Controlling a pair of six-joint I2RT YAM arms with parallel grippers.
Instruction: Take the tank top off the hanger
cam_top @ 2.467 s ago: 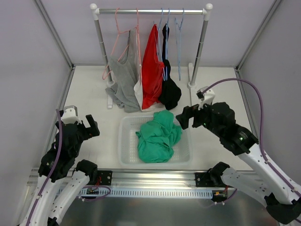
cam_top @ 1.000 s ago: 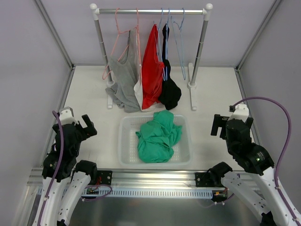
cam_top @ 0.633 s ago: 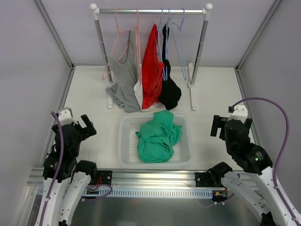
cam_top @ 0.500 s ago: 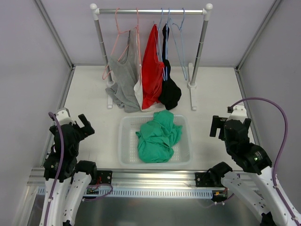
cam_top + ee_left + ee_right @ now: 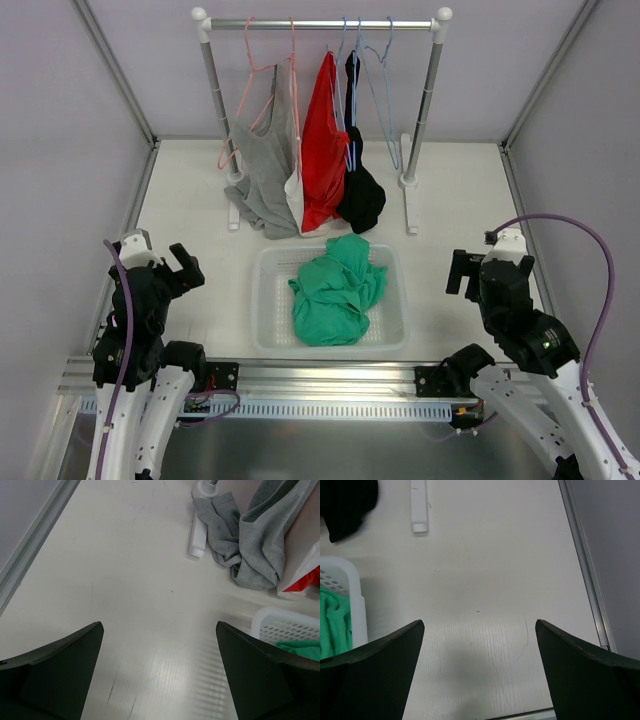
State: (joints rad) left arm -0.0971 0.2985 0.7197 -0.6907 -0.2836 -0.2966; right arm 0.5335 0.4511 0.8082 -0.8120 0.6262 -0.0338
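Overhead rear, wrist views down, sharing basket (image 5: 272, 300)

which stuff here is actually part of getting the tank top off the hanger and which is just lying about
Job in hand: green tank top, crumpled in the basket; empty light-blue hanger on the rack; left gripper and right gripper, both open.

Lying about: grey top, red top, black garment, pink hangers, plus the basket and rack.

2 arms (image 5: 515, 310): blk tops, wht lower shells, purple cables (image 5: 550, 216), blk fingers (image 5: 55, 675).
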